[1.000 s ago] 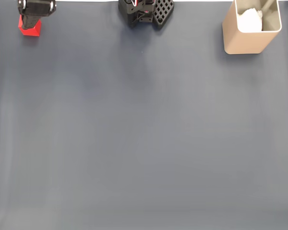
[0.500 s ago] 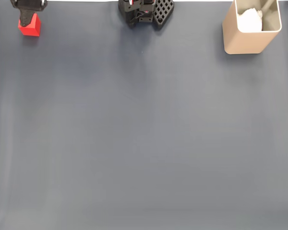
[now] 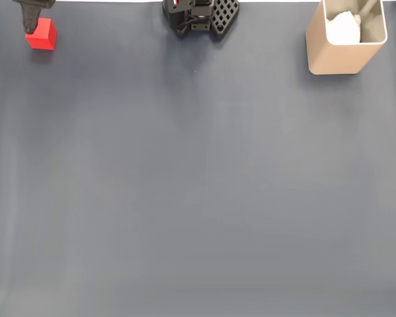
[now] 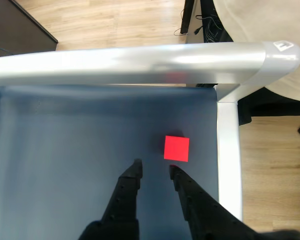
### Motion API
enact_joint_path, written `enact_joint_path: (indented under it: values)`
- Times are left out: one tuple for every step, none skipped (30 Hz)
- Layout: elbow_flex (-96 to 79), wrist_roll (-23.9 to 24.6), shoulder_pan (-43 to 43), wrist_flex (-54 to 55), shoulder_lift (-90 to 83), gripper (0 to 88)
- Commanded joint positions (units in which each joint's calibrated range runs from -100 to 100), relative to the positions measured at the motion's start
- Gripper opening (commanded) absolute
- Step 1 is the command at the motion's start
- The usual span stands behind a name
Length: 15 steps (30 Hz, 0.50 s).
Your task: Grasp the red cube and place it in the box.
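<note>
In the fixed view, the cube (image 3: 41, 34) sits on the desk (image 3: 198, 185) at far left, the box (image 3: 346, 39) at far right, well apart; the arm base (image 3: 201, 16) stands between them.

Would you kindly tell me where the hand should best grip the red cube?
Probably from straight above, closing on two opposite flat side faces of the red cube. It sits flat on the mat, sides free, just ahead and right of the hand, whose fingers stand apart.
</note>
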<state>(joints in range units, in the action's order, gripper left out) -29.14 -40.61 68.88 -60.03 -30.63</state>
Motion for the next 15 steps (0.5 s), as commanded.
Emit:
enact_joint_path:
  values:
    - [3.44, -0.10, 1.79, 1.31, 1.16, 18.2]
    - [3.71, -0.15, 2.08, 1.39, 1.59, 18.5]
    - [3.98, -0.10, 2.43, 1.56, 2.03, 19.2]
    - [4.26, 0.05, 2.72, 1.81, 2.46, 20.3]
    - [4.62, 0.10, 3.00, 1.89, 2.89, 21.0]
    - [4.80, 0.05, 3.29, 1.89, 3.24, 21.2]
    - [4.90, -0.10, 3.57, 1.89, 3.50, 21.5]
    - [4.90, -0.20, 3.78, 1.89, 3.76, 21.8]
    - [4.90, -0.29, 4.07, 1.89, 3.93, 21.9]
    - [4.90, -0.34, 4.28, 1.89, 4.10, 22.0]
    - [4.90, -0.44, 4.42, 1.89, 4.28, 22.1]
    - [4.71, -0.49, 4.78, 1.89, 4.62, 22.2]
    - [4.53, -0.54, 4.99, 1.89, 4.80, 22.3]
    - [4.35, -0.63, 5.20, 1.89, 4.97, 22.4]
    - [3.98, -0.68, 5.42, 2.22, 5.14, 22.4]
